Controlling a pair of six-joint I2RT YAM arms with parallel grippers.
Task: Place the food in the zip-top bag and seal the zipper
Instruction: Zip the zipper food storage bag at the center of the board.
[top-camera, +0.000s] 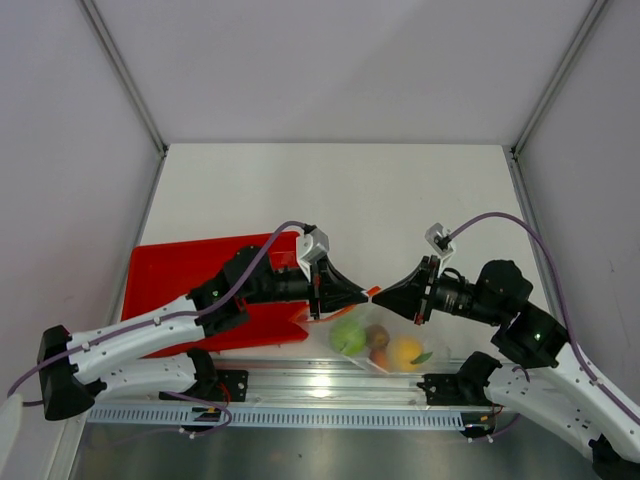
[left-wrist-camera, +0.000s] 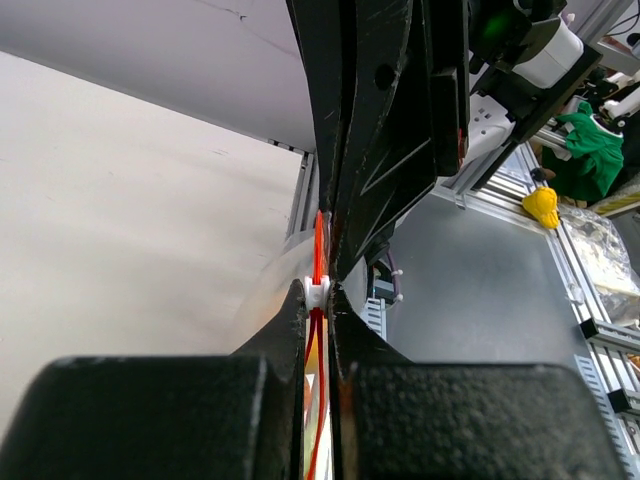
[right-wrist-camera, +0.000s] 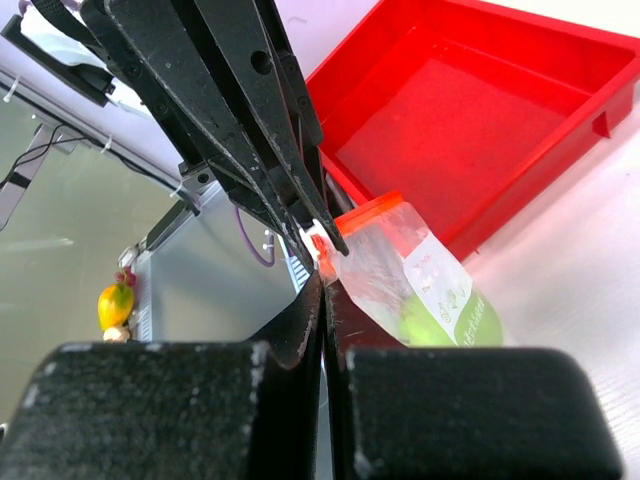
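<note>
The zip-top bag (top-camera: 385, 345) hangs between my two grippers near the table's front edge. Inside it are a green apple (top-camera: 348, 335), a brown fruit, a red fruit (top-camera: 378, 337) and a yellow-orange fruit (top-camera: 405, 352). My left gripper (top-camera: 362, 294) is shut on the white slider (left-wrist-camera: 316, 291) of the red-orange zipper (left-wrist-camera: 320, 240). My right gripper (top-camera: 382, 293) faces it tip to tip and is shut on the bag's top corner (right-wrist-camera: 340, 262). The right wrist view shows the bag (right-wrist-camera: 400, 270), its zipper strip (right-wrist-camera: 368, 210) and the apple (right-wrist-camera: 420, 325).
A red rectangular tray (top-camera: 190, 275) lies on the table behind the left arm, also in the right wrist view (right-wrist-camera: 480, 120). An aluminium rail (top-camera: 300, 385) runs along the front edge under the bag. White walls enclose the table on three sides.
</note>
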